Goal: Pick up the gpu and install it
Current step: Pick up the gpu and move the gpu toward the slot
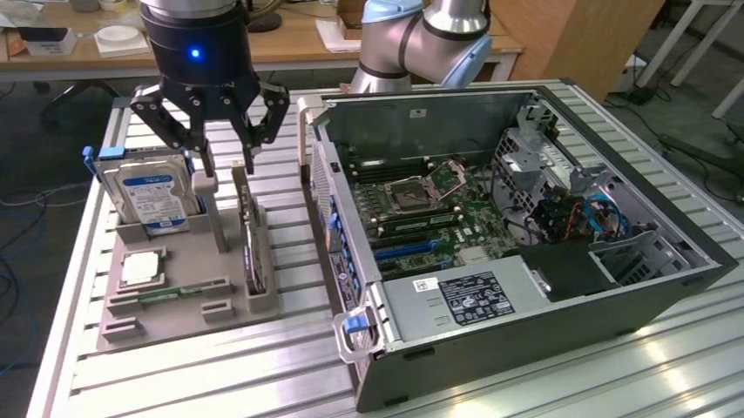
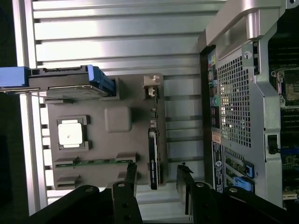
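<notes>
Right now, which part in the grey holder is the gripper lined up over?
The gpu: the thin card on edge nearest the computer case, framed by the open gripper. The hard drive stands aside; the processor lies flat and the memory stick stands on its long edge.

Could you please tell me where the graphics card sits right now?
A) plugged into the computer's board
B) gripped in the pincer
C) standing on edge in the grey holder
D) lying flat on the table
C: the graphics card stands on edge in a slot of the grey holder, and the open pincer above it holds nothing.
</notes>
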Robot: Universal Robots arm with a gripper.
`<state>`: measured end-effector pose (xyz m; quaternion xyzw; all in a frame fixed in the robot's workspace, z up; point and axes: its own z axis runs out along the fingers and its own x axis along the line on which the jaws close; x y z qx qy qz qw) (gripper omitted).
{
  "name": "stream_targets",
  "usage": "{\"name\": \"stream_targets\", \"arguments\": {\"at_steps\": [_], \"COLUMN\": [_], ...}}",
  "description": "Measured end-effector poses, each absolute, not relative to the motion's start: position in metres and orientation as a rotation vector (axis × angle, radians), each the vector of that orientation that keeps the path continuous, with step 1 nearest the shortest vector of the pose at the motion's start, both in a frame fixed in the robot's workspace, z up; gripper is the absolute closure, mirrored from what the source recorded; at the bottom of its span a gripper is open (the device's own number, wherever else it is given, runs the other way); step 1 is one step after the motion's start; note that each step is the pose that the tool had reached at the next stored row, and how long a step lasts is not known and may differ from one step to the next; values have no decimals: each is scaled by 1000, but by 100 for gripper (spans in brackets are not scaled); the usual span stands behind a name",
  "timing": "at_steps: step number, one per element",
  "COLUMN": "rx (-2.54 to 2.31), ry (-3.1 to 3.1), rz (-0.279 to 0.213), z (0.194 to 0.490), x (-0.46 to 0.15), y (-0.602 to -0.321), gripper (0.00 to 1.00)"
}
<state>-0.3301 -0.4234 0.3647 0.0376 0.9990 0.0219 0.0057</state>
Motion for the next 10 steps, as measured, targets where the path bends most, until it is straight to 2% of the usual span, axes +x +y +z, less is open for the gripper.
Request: {"name": "stream_targets", "arguments": {"at_steps": [10], "rx": [118], "ry": [3131], "rz": [68], "z": [359], "x": [-330], "y": [-428], "gripper": [53]}}
